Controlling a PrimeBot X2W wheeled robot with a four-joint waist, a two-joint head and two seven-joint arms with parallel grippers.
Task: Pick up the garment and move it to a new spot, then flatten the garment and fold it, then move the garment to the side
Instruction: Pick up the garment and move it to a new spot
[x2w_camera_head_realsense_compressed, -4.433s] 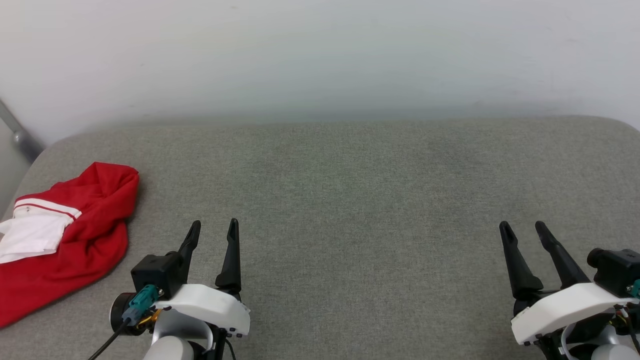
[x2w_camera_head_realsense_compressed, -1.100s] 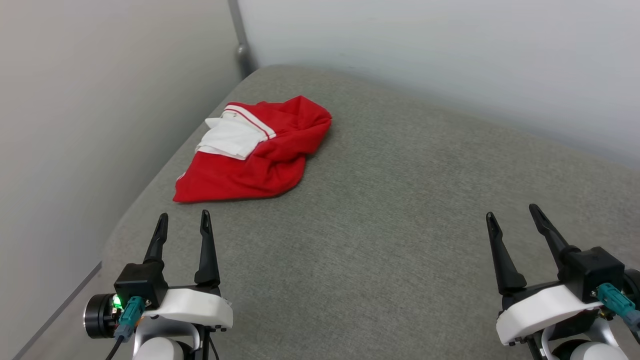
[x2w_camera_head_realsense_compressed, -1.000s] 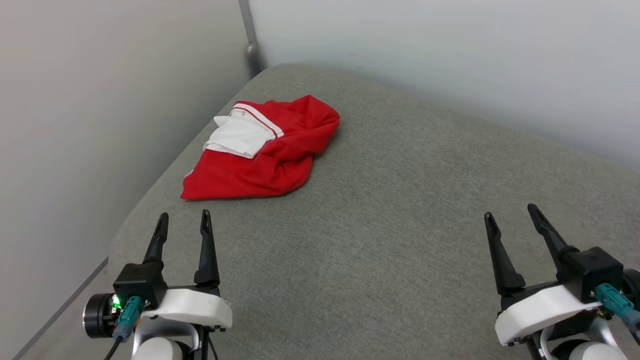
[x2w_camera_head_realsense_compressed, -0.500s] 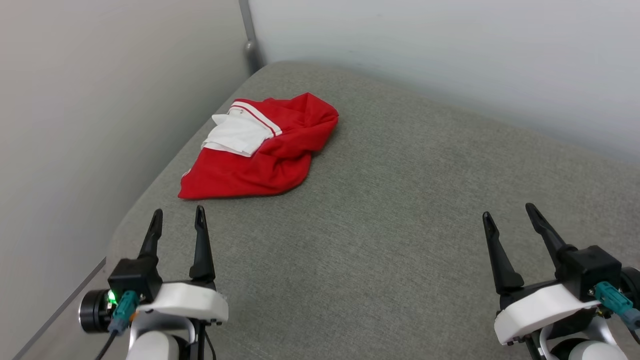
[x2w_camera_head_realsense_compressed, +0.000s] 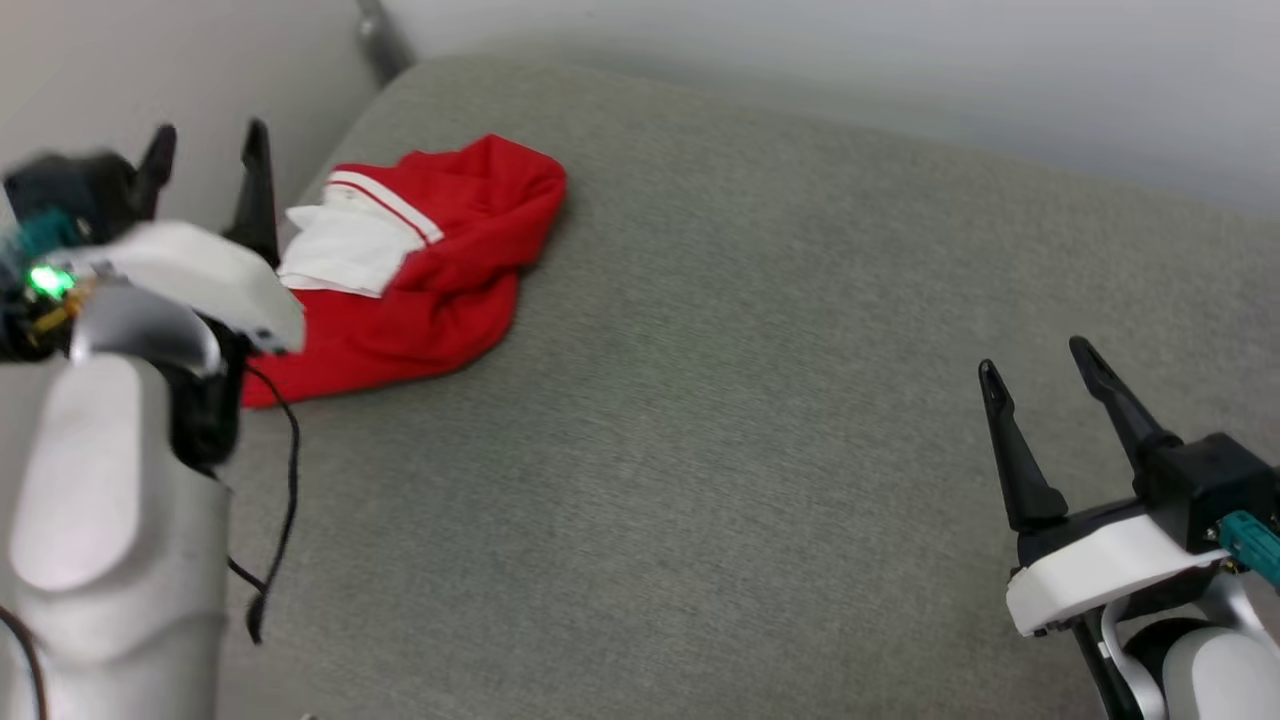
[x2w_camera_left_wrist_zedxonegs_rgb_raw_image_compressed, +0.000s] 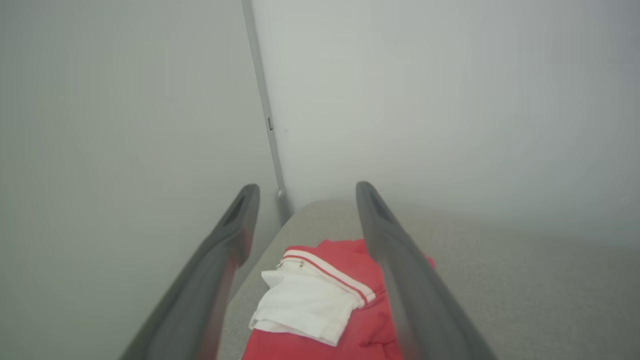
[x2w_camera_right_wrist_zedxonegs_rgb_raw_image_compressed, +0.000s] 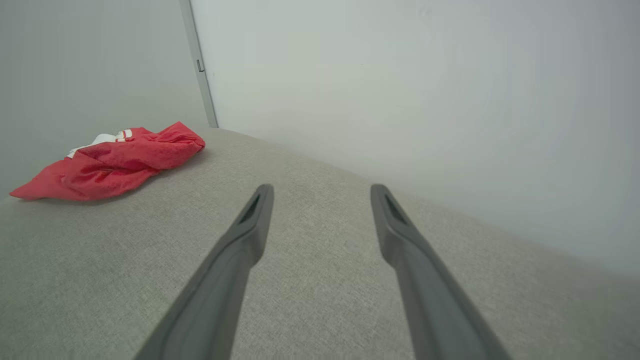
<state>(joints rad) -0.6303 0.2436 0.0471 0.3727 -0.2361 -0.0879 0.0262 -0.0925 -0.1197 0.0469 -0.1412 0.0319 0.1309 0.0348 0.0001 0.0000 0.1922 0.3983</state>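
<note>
Toward the far left corner of the grey cushion (x2w_camera_head_realsense_compressed: 760, 420), close to where two pale walls (x2w_camera_head_realsense_compressed: 800, 60) meet, lies the garment (x2w_camera_head_realsense_compressed: 450, 270), a red shirt bunched into a loose heap. One white sleeve (x2w_camera_head_realsense_compressed: 345, 250) is folded on top of the red cloth, and a band of striped trim (x2w_camera_head_realsense_compressed: 385, 205) runs along the sleeve's far side. A metal post (x2w_camera_head_realsense_compressed: 375, 30) stands in the corner just behind the cushion's rounded edge.

The left gripper (x2w_camera_head_realsense_compressed: 208, 140) is up at the left of the head view (blurred there, with a green light glowing on its wrist), its two dark fingers (x2w_camera_head_realsense_compressed: 257, 180) pointing toward the corner beside the shirt's left edge. From its own wrist camera the jaws stand wide apart with nothing between them; the sleeve and trim show below and beyond the tips, in the gap between the fingers, and the cloth looks untouched. A black cable (x2w_camera_head_realsense_compressed: 285, 470) hangs loose from that arm over the cushion.

The right gripper (x2w_camera_head_realsense_compressed: 1035, 362) hovers low at the right, well apart from the shirt, over bare grey fabric. Its jaws are also spread wide and hold nothing; in its wrist view the shirt sits far off to the left, a low red mound near the cushion's edge.
</note>
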